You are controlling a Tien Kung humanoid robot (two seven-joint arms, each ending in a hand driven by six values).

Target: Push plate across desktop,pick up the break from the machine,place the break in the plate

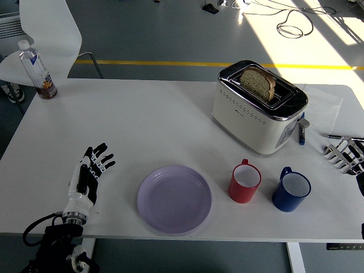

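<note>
Standing at the far left corner of the white counter [142, 114], a plastic bottle [36, 69] with dark liquid at its base sits well apart from everything else. Near the front edge, the robot's left hand [86, 176] moves with its fingers [100, 157] spread and holding nothing, apart from the lilac plate [174, 198] to its right. Just beyond the plate stand a red mug [245, 181] and a blue mug [291, 191], side by side, both between the plate and the counter's right end. Behind the mugs, a cream toaster [259, 108] holds a slice of bread [257, 83] upright in its slot. A blue pen [301, 133] lies beside the toaster. At the far right edge, the right hand [344, 153] shows loosely spread, empty fingers.
</note>
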